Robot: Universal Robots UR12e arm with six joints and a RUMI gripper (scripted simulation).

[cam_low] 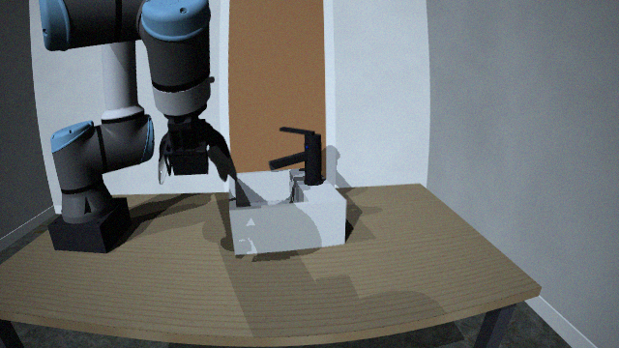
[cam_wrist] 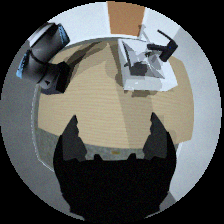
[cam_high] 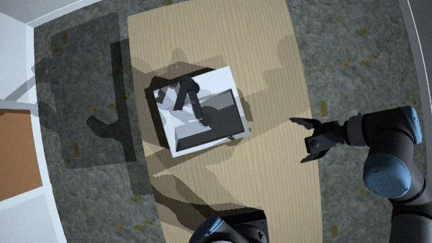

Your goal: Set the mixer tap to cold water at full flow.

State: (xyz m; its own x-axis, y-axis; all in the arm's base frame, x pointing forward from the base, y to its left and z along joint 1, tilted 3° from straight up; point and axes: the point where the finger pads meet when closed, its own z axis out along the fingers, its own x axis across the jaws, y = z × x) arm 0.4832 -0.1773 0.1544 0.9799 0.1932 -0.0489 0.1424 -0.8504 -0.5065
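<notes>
In the exterior view, the arm's dark base block (cam_low: pixel 63 239) is seen at the far left of the wooden tabletop (cam_low: pixel 387 271), with the grey and blue joints rising above it. Just to the right, the pincer (cam_low: pixel 193 166) is hung above the tabletop, pointed downward, its jaws spread wide with nothing between them. Further right, near the middle of the tabletop, a white basin (cam_low: pixel 290 227) is placed, and the black mixer tap (cam_low: pixel 313 161) is mounted upright on its back right corner. The tap's lever (cam_low: pixel 296 130) is seen at the top, reaching out level to the left, with the spout (cam_low: pixel 287 161) below it angled the same way over the bowl. A small blue dot (cam_low: pixel 308 148) is marked on the tap body. The pincer is kept apart from the tap, on the basin's left side.
</notes>
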